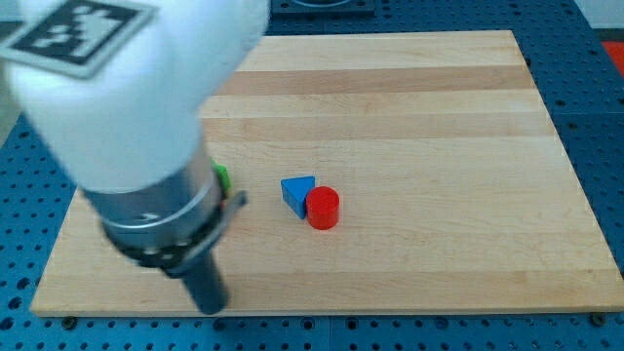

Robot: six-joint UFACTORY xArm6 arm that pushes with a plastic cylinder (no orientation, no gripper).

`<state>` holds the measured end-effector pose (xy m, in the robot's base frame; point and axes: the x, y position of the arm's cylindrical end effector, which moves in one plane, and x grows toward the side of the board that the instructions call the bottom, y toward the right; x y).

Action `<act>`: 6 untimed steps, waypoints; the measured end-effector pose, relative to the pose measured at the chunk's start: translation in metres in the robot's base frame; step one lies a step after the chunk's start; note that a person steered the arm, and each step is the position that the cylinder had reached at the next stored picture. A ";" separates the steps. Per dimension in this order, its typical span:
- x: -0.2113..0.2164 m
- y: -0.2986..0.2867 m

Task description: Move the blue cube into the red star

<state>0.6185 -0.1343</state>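
Observation:
No blue cube or red star shows in the camera view; the large white and grey arm (136, 117) hides much of the board's left part. My tip (212, 308) rests near the board's bottom edge, at the view's lower left. A blue triangular block (296, 192) lies near the board's middle, touching a red cylinder (323, 208) at its lower right. Both are up and to the right of my tip, well apart from it. A green block (223, 178) peeks out from behind the arm, its shape hidden.
The wooden board (439, 117) lies on a blue perforated table (604, 117). The board's bottom edge (390, 314) runs just below my tip.

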 end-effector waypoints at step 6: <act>-0.052 -0.031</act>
